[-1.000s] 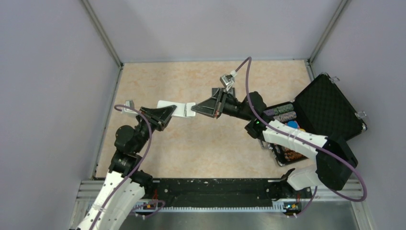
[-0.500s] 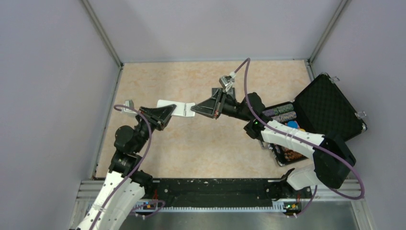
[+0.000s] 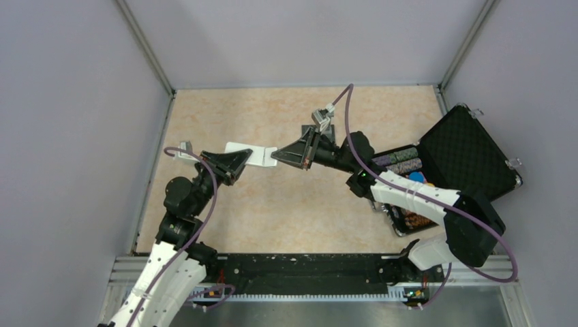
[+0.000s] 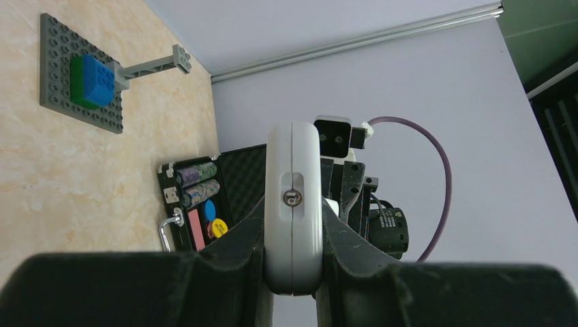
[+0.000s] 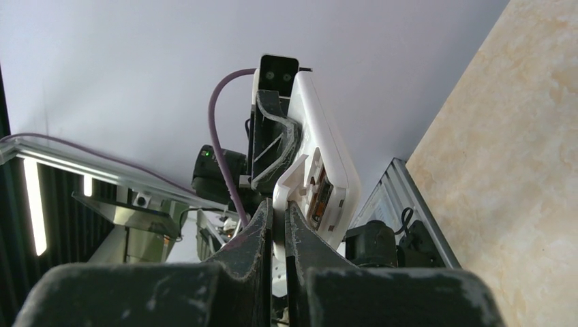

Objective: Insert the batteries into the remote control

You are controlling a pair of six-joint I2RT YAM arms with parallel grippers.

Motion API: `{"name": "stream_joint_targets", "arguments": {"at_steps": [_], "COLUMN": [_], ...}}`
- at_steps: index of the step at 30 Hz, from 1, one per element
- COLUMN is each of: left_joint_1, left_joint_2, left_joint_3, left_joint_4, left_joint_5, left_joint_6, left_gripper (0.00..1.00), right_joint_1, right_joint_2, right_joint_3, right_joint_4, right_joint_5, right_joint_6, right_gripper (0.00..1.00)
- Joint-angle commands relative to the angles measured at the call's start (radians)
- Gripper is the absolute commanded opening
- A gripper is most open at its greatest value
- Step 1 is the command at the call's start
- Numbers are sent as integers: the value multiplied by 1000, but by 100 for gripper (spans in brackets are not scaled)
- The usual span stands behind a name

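The white remote control [image 3: 251,155] is held in the air between both arms, over the left middle of the table. My left gripper [image 3: 236,162] is shut on its one end; in the left wrist view the remote [image 4: 293,170] stands edge-on between the fingers [image 4: 238,238]. My right gripper [image 3: 275,156] is shut on a thin white cover piece [image 5: 281,194] at the remote's other end. In the right wrist view the remote's [image 5: 326,146] back compartment [image 5: 320,194] shows open beside that piece. The batteries are not clearly in view.
A grey square plate with a blue and green block [image 3: 322,123] lies just behind the right gripper, also in the left wrist view [image 4: 83,73]. An open black case [image 3: 470,160] with poker chips [image 3: 404,162] stands at the right. Walls close in the table.
Both grippers keep their hold on the remote. The right gripper and the remote have hardly moved.
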Motion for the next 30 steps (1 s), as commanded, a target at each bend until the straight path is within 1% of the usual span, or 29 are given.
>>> {"name": "stream_joint_targets", "arguments": {"at_steps": [1, 8, 11, 17, 26, 30], "left_joint_1": [3, 3, 3, 3, 4, 3], "left_joint_2": [-13, -18, -21, -20, -40, -51], "left_joint_3": [47, 46, 39, 41, 38, 36], "left_joint_4": [77, 97, 117, 138, 118, 114], "left_joint_5": [31, 29, 22, 27, 30, 27], "left_joint_6": [6, -6, -23, -39, -38, -44], "left_gripper": [0, 0, 0, 0, 0, 0], "right_joint_1": [-5, -3, 8, 22, 22, 23], "right_joint_2": [19, 9, 5, -10, -15, -19], "right_joint_3": [25, 14, 5, 2, -32, -32], "right_joint_4": [-12, -69, -49, -78, -57, -77], "right_joint_5": [27, 66, 91, 147, 162, 163], "right_joint_6": [-21, -2, 33, 46, 103, 92], "right_gripper": [0, 0, 0, 0, 0, 0]}}
